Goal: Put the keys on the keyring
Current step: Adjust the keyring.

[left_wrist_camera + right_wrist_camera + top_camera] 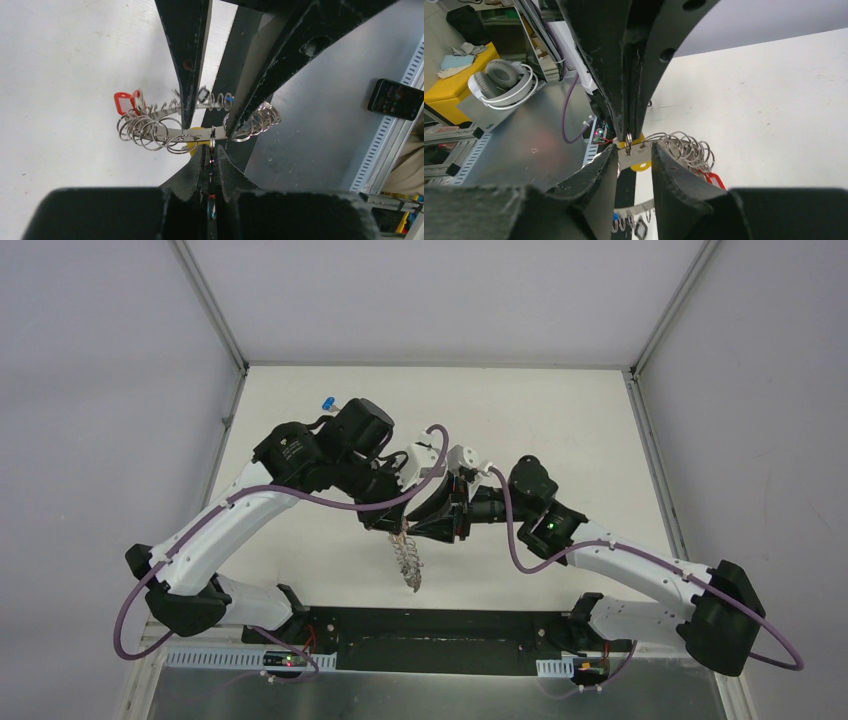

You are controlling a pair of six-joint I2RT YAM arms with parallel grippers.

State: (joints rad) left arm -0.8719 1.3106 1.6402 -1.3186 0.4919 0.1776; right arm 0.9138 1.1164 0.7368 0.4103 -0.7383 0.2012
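The keyring point(175, 132) is a flat grey band strung with several wire loops and a red tag point(122, 102). It hangs above the table between both arms, and its keys point(408, 560) dangle below. My left gripper point(212, 147) is shut on the small split ring of the yellow key point(195, 145), right at the band. My right gripper point(634, 146) comes from the opposite side. Its jaws stand a narrow gap apart, flanking a short stretch of the keyring band point(635, 155), with the yellow key head point(641, 165) just behind. The blue key point(328, 402) lies on the table at the far left.
A black base bar point(430, 625) and a metal shelf point(430, 695) run along the near edge. On the shelf lies a phone point(395, 97). Headphones point(499, 82) rest on a grey metal plate by a yellow box off the table. White walls enclose the other three sides.
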